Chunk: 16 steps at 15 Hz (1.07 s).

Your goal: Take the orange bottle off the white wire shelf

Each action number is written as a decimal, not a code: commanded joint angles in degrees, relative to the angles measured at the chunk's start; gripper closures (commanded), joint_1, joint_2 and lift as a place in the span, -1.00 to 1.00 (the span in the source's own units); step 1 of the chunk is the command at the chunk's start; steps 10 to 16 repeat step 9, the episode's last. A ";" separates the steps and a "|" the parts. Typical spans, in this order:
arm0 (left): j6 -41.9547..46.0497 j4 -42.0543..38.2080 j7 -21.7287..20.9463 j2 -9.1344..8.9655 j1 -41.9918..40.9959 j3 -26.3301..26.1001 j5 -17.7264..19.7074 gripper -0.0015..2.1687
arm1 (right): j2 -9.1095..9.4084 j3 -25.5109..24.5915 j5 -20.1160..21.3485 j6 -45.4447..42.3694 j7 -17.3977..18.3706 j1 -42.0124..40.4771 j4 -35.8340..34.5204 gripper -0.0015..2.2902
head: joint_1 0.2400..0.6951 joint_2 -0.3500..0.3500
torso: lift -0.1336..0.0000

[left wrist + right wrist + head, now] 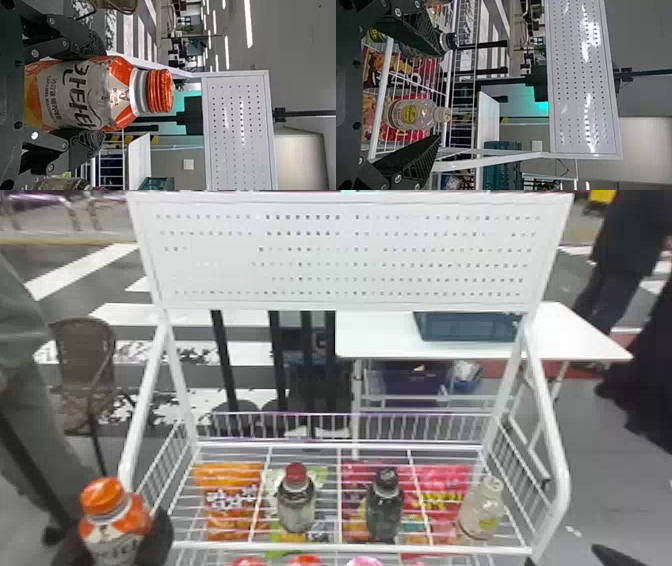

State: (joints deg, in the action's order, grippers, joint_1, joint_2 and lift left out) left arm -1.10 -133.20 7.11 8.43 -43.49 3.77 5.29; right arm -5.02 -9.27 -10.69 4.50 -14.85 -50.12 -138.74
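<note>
left tool [100, 93] pinched on orange bottle [114, 522] | off white wire shelf [350, 547], looks nearly done | remaining: maybe retreat | right tool [440, 93] wide, empty

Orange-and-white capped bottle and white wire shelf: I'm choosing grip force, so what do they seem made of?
The orange-and-white bottle looks smooth and opaque, its ridged orange cap shiny; plastic or thin metal, since the gloss leaves both open. The white wire shelf is probably metal with white paint or coating, judging by its thin, straight, evenly white bars.
</note>
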 commanded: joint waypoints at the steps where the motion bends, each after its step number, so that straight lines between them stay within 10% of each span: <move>1: 0.09 -0.40 0.01 0.01 -0.19 0.01 -0.10 -0.44 | -0.07 0.13 0.05 0.03 0.00 0.03 -0.04 -0.86 | 0.14 0.00 | 1.00; 16: 0.97 1.80 0.09 -0.43 1.31 -1.04 -0.54 -0.44 | -0.16 -0.05 -0.12 0.03 -0.09 -0.41 -0.30 -0.86 | 0.14 0.00 | 1.00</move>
